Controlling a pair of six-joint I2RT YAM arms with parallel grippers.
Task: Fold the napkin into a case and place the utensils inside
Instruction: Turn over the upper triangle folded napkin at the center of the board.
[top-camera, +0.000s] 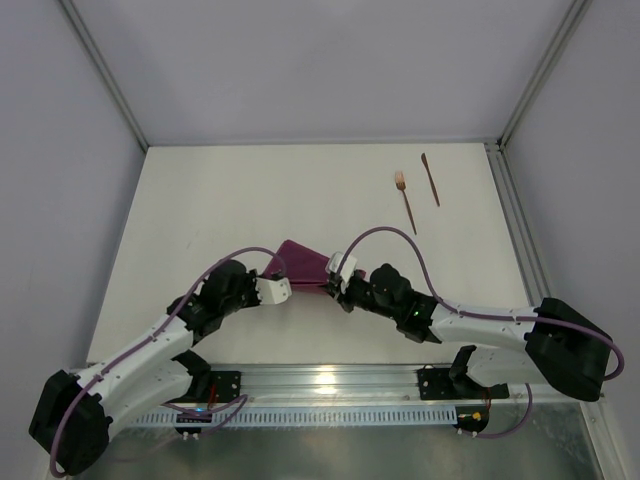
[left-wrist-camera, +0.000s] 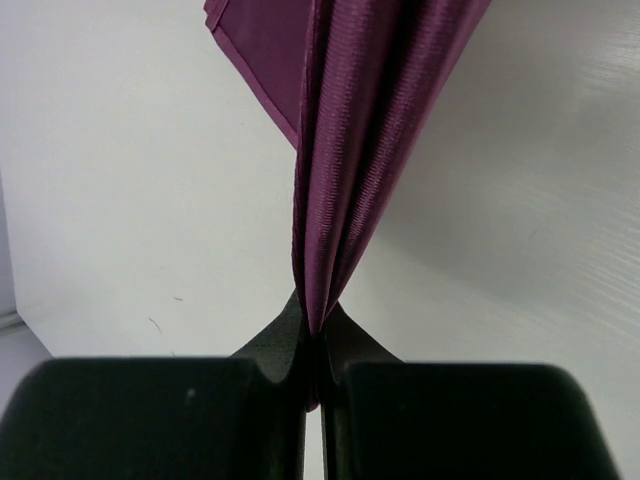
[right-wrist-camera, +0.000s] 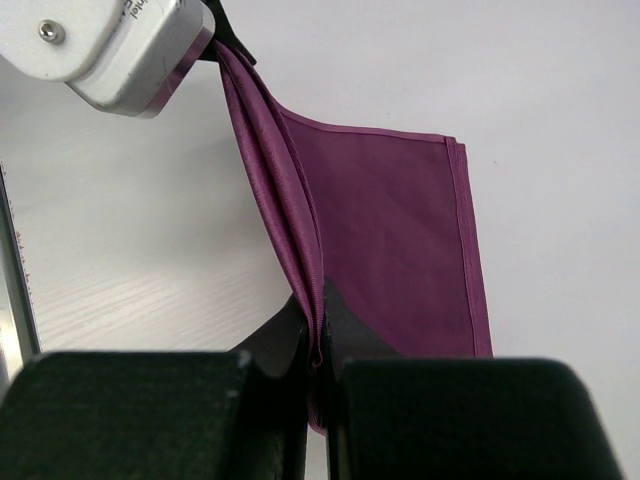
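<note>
left gripper (left-wrist-camera: 312, 335): jaws pressed fully together; a bunched, pleated edge of the napkin (top-camera: 300, 262) is pinched between the tips.
right gripper (right-wrist-camera: 318, 345): jaws pressed fully together; another gathered part of the same cloth is clamped between the tips.
gripper spacing: the two sets of tips are faced toward each other, near but apart; the left gripper's white body is seen just beyond the right jaws in the right wrist view.
napkin, between jaws: a magenta-purple pleated ridge is strung from one grip to the other.
napkin, past jaws: the rest is spread on the white table (top-camera: 250, 190) on the far side of both jaws; it is folded and seen as roughly triangular from above; a hemmed edge is shown; the layer count cannot be told.
fork (top-camera: 405, 200): copper-coloured, laid flat on the table, well beyond the right jaws.
knife (top-camera: 430, 180): matching colour, laid just beside the fork, apart from it, farther still from the jaws.
utensils vs napkin: kept well apart; both are lying outside the cloth.
</note>
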